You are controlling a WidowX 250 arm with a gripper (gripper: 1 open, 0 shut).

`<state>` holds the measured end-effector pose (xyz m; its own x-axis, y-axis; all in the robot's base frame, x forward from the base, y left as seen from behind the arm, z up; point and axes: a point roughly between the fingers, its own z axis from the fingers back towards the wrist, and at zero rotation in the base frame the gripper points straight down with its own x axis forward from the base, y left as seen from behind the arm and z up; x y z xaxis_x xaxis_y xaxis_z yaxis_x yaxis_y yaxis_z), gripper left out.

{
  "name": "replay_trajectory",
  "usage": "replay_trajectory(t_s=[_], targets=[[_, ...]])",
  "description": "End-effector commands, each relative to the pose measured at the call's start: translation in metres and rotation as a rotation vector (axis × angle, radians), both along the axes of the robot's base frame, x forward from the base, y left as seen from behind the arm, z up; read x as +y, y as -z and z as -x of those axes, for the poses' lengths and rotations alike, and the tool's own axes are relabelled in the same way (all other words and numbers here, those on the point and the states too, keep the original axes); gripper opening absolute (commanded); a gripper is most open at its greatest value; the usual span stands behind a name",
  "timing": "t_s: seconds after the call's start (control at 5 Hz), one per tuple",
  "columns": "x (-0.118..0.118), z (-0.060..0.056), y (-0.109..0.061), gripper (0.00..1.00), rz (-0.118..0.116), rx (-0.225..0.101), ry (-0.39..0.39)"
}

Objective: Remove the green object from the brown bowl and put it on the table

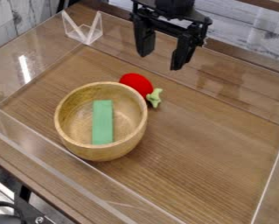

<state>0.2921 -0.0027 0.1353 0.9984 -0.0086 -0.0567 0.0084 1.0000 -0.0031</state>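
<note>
A flat bright-green block (103, 122) lies inside the round light-brown wooden bowl (69, 134), running front to back across its floor. The bowl rests on the wood-grain table (212, 157) toward the left. My black gripper (163, 51) hangs at the top of the view, up and to the right of the bowl, pointing down. Its two fingers (180, 50) stand wide apart with nothing between them, well clear of the bowl and the block.
A round red toy (136, 85) with a small green leafy tip (156, 98) lies just behind the bowl's right rim, below the gripper. Low clear acrylic walls (24, 66) border the table. A clear V-shaped holder (80, 29) stands at the back left.
</note>
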Motion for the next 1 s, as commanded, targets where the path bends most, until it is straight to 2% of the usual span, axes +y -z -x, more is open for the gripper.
replay_trajectory(t_s=[0.0, 0.2, 0.4, 0.6, 0.8], targets=[[-0.010, 0.013, 0.022, 1.00, 0.001, 0.041, -0.080], [0.001, 0.040, 0.033, 1.00, 0.000, 0.057, -0.172], [0.016, 0.063, 0.037, 1.00, 0.009, 0.039, -0.247], [0.041, 0.068, 0.047, 1.00, 0.015, 0.034, -0.373], [0.055, 0.071, 0.059, 1.00, 0.029, 0.030, -0.507]])
